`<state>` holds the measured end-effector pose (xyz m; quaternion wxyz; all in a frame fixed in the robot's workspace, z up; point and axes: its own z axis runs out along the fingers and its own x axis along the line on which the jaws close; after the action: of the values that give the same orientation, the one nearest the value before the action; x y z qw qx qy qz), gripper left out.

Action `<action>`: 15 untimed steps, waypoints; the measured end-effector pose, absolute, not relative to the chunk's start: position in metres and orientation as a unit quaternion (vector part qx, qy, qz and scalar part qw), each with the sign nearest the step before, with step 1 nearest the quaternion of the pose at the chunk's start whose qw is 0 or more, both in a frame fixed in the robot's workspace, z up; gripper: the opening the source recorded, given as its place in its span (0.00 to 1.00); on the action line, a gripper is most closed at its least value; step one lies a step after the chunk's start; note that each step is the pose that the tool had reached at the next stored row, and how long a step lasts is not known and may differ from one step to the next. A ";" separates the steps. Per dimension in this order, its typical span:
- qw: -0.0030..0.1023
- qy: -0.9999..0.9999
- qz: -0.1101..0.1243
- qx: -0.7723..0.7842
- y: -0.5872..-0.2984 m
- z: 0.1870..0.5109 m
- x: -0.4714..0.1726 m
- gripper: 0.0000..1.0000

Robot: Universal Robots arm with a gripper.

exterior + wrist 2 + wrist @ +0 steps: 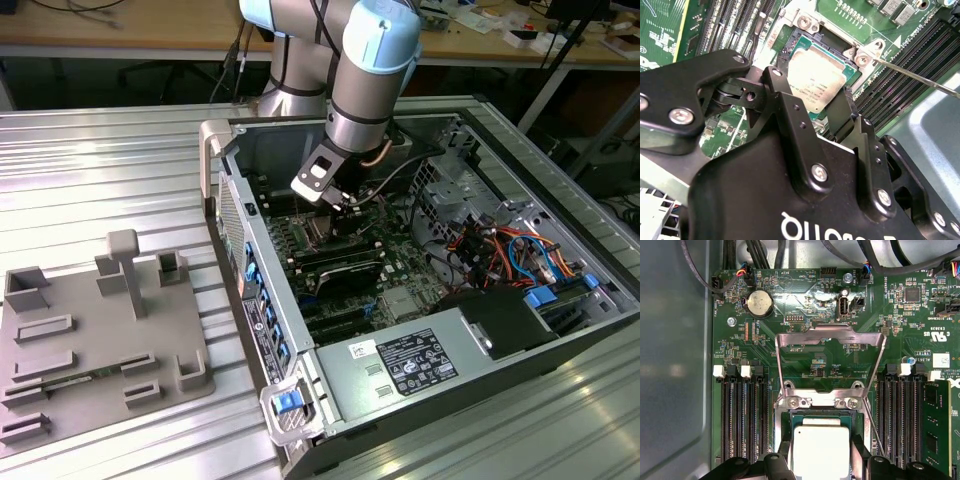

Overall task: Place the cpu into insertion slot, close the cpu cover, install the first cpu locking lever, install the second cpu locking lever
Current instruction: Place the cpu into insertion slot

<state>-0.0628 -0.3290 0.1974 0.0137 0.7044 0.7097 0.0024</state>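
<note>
The cpu is a square silver chip lying flat over the insertion slot, a dark socket with a silvery rim on the green motherboard. My gripper reaches down into the open computer case. Its black fingers press against two opposite sides of the cpu. The cpu cover, a thin silvery frame, stands swung up on its hinge behind the slot. A thin wire locking lever juts out beside the socket, raised. In the exterior view the gripper hangs over the board's middle.
Long black memory slots flank the socket, with a memory module in one of the far ones. A coin battery and cables lie beyond the cover. A grey fixture plate rests on the table at the exterior view's left.
</note>
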 end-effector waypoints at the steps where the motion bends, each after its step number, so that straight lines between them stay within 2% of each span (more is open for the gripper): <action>1: 0.014 0.710 0.002 0.704 -0.329 0.197 -0.063 0.55; 15: 0.014 0.710 0.002 0.704 -0.329 0.197 -0.063 0.55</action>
<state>-0.0628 -0.3291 0.1971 0.0137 0.7044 0.7097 0.0024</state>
